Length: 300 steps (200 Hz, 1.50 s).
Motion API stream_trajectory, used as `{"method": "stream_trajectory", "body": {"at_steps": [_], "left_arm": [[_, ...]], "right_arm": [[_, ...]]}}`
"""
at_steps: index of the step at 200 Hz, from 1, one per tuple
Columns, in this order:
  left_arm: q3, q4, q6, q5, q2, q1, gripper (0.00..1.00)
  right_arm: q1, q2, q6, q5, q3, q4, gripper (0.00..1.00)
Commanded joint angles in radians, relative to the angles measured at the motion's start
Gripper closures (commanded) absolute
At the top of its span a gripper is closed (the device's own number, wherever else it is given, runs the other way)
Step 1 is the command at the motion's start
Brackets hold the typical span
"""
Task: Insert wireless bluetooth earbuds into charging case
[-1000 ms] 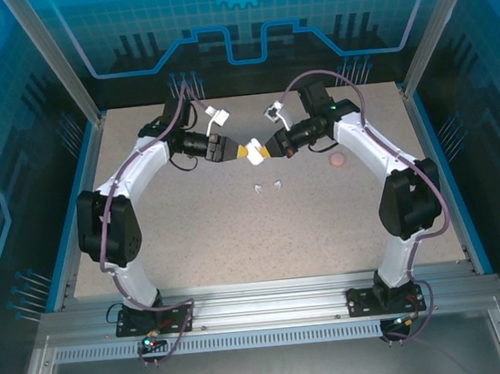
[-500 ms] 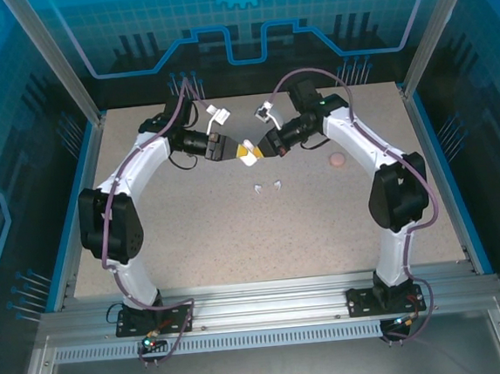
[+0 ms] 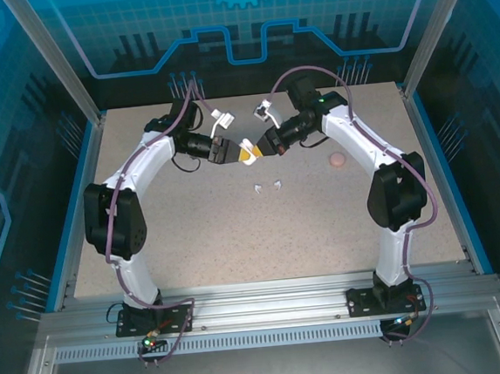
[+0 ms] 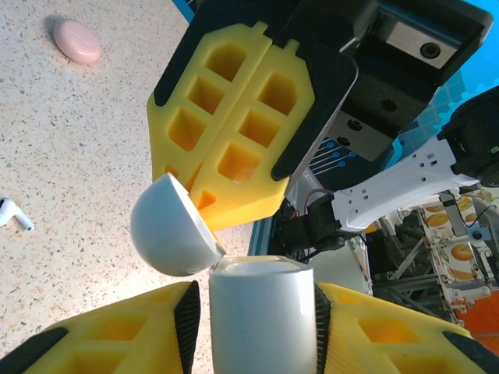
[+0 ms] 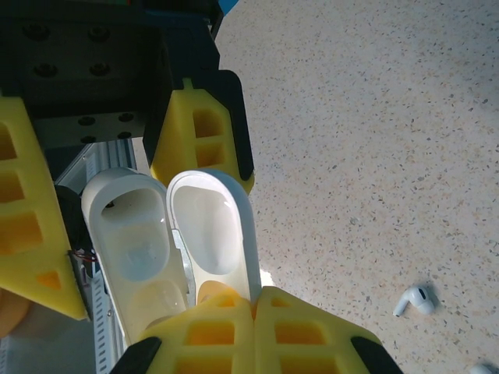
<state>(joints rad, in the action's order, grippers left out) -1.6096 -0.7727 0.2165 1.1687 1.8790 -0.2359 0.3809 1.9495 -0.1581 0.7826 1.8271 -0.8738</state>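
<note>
On the speckled beige tabletop (image 3: 237, 241), a white earbud (image 3: 258, 187) and a second white earbud (image 3: 277, 184) lie side by side near the centre. A pink oval case (image 3: 338, 158) lies well apart from them, between 2 and 3 o'clock.
</note>
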Motion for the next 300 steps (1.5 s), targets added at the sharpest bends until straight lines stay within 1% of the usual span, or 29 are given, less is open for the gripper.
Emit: {"method": "stream_trajectory", "body": {"at_steps": [1, 13, 30, 53, 72, 111, 144, 170, 262, 273, 300], "left_arm": [[-0.039, -0.028, 0.027, 0.036, 0.008, -0.006, 0.59], [-0.041, -0.028, 0.027, 0.036, 0.008, -0.006, 0.62], [-0.043, -0.029, 0.026, 0.036, 0.01, -0.007, 0.62], [-0.048, -0.029, 0.026, 0.035, 0.01, -0.006, 0.6], [-0.054, -0.035, 0.033, 0.035, 0.013, -0.007, 0.61], [-0.099, -0.114, 0.084, 0.032, 0.035, -0.007, 0.64], [-0.11, -0.141, 0.103, 0.031, 0.043, -0.006, 0.65], [-0.11, -0.149, 0.11, 0.031, 0.046, -0.006, 0.67], [-0.145, -0.169, 0.117, 0.021, 0.069, -0.023, 0.68], [-0.15, -0.174, 0.12, 0.018, 0.074, -0.025, 0.69], [-0.151, -0.183, 0.127, 0.016, 0.078, -0.029, 0.75]], "right_arm": [[0.015, 0.013, -0.014, -0.004, 0.034, -0.028, 1.0], [0.015, 0.015, -0.015, -0.005, 0.035, -0.028, 1.0], [0.015, 0.014, -0.015, -0.006, 0.036, -0.03, 1.0], [0.015, 0.016, -0.021, -0.005, 0.035, -0.037, 1.0], [0.014, 0.015, -0.023, -0.01, 0.036, -0.04, 1.0], [0.015, 0.023, -0.055, -0.02, 0.05, -0.084, 1.0], [0.014, 0.026, -0.074, -0.026, 0.067, -0.112, 1.0], [0.015, 0.032, -0.078, -0.029, 0.08, -0.122, 1.0], [0.023, 0.047, -0.078, -0.037, 0.1, -0.129, 1.0], [0.024, 0.046, -0.08, -0.039, 0.1, -0.132, 1.0], [0.024, 0.042, -0.079, -0.048, 0.1, -0.131, 1.0]]}}
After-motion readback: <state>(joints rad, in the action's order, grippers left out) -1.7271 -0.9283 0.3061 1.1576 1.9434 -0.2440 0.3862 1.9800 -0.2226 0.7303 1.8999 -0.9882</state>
